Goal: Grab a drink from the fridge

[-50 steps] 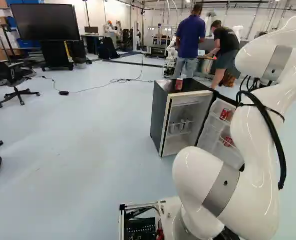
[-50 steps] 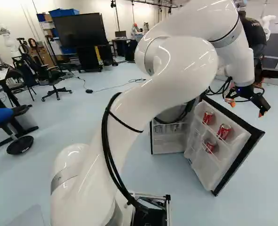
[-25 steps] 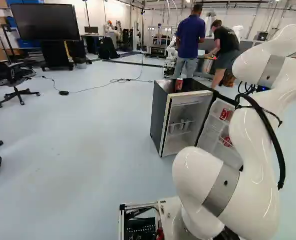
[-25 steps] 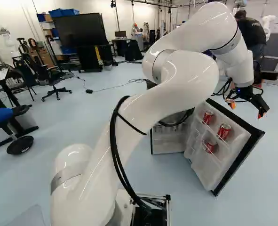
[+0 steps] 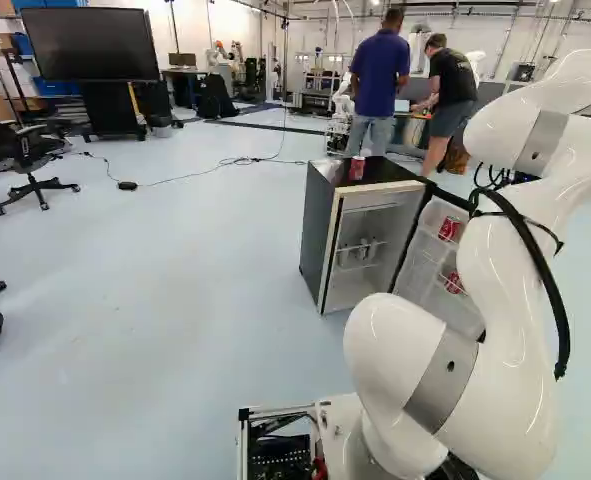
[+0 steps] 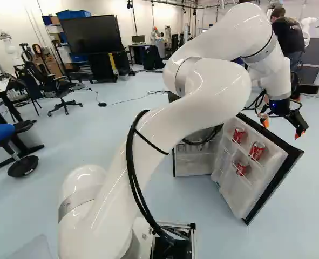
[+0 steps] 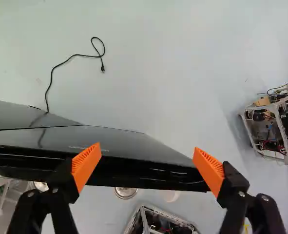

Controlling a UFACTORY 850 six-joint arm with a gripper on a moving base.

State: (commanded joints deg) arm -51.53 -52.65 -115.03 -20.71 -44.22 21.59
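My gripper is past the open fridge door in the right base view, its fingers spread and pointing down. In the wrist view the gripper has nothing gripped, and the dark door edge runs below and between its fingers. A round can top shows beside that edge. Red cans stand in the door racks: an upper one, another and a lower one. The black fridge carries a red can on top, with lighter cans on an inside shelf.
A cable lies on the floor. A metal frame full of electronics stands beyond one finger. An office chair and a big screen are at the left of the left base view.
The arm's upper links have lowered and shifted in the right base view, mostly in the earlier half second. My gripper has moved slightly, staying open. The base, fridge and cans have not moved.
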